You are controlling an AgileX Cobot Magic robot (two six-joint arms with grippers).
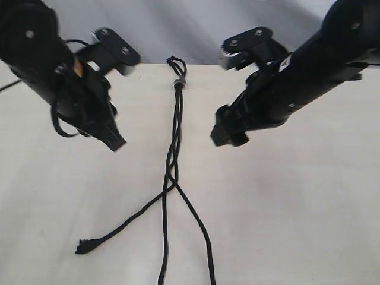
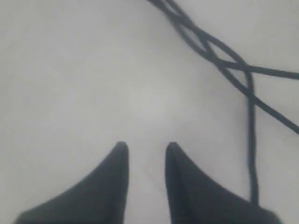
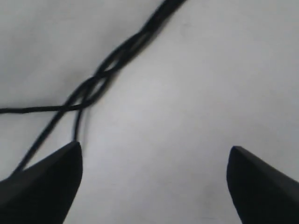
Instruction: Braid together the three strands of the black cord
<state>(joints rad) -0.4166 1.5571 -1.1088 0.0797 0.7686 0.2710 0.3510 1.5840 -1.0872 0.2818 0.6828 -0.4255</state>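
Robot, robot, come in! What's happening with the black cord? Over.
Left gripper open, empty. Right gripper open wide, empty. Black cord flat on table, loosely crossed below grey band, strands splayed lower down. Nothing blocking it. Over.

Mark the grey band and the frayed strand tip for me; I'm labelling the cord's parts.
grey band (image 1: pixel 179 82): exterior view, middle of the band.
frayed strand tip (image 1: pixel 83 246): exterior view, its knotted end.
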